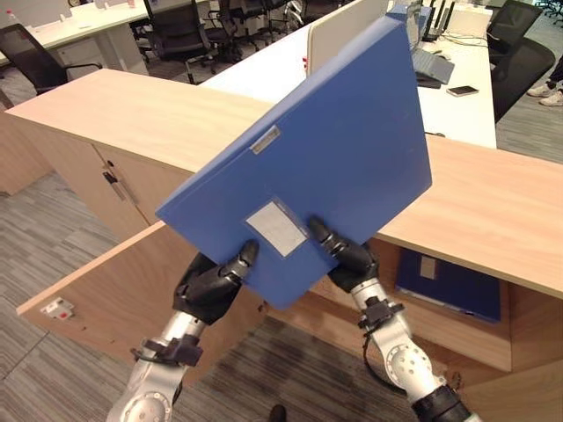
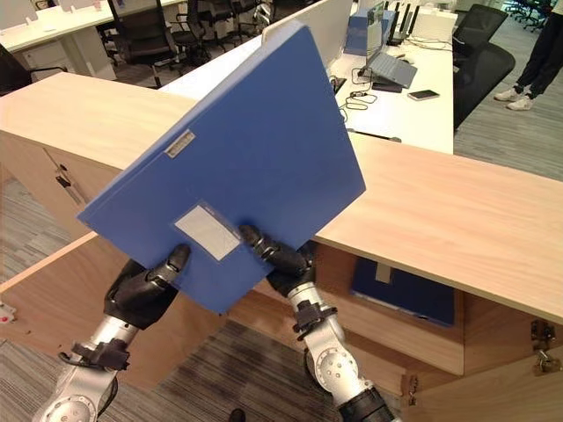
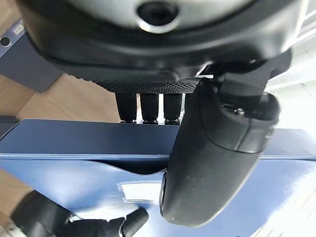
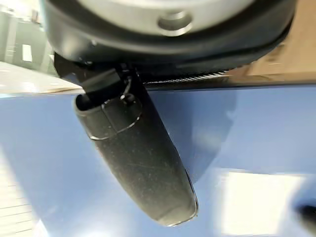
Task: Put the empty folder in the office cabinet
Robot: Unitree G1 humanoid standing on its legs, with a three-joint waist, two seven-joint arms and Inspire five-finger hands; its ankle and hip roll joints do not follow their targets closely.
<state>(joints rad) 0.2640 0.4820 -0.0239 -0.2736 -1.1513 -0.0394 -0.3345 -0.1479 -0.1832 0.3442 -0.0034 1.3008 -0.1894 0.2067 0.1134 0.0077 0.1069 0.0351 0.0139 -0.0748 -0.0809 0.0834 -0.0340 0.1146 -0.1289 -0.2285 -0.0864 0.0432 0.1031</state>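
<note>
A flat blue folder (image 1: 325,149) with a pale label is tilted, its long axis rising from near left to far right. The left hand (image 1: 211,283) clamps its near edge, with the right hand still open around it, thumbs on top, fingers beneath.

At the upper right of the frame you see a white desk (image 1: 457,105) carrying a laptop (image 1: 431,66) and, just beside it, a phone (image 1: 463,90). Black office chairs (image 1: 180,31) stand along the top edge, and another white desk (image 1: 79,31) sits in the upper left. Grey carpet (image 1: 35,255) covers the floor at lower left, and a person's shoes (image 1: 545,92) show at the right edge.
</note>
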